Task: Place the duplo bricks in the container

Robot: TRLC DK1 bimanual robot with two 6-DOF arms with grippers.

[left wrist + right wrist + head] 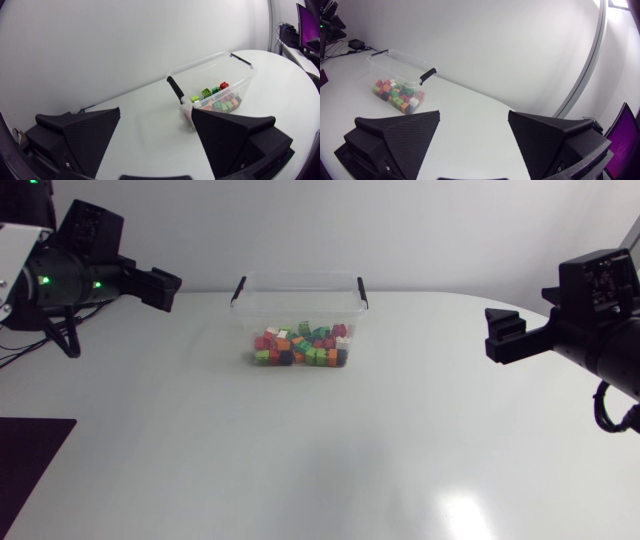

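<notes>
Recording a white tabletop (300, 460) bearing the task items. Noting the left arm (70, 270) and right arm (600, 310) hanging over opposite sides, both well apart from the items. Finding a clear plastic container (300, 295) with black handles sitting upright and open-topped at the far middle. Logging the left pincer (156, 112) as spread, pinching nothing; the right pincer (474, 114) likewise spread, pinching nothing. Confirming multicoloured duplo bricks (300, 345) lying heaped inside the container.
</notes>
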